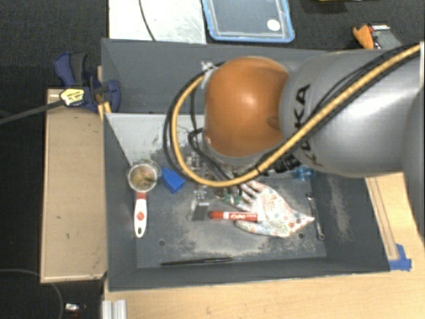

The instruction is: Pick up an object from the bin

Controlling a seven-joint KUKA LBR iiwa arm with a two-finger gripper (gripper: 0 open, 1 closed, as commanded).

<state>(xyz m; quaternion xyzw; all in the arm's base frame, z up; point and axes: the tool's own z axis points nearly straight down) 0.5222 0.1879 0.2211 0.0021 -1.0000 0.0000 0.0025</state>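
Two things lie nearest the gripper (201,201), mid-floor of the bin (133,78): a red marker (229,214), seemingly light, stiff and slick, best pinched across its barrel, and a limp flowered cloth (279,218). Whether the gripper is apart or together, I cannot tell.

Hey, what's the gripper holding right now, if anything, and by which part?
Cannot tell. The gripper is down beside the red marker and patterned cloth; the orange cover hides any hold.
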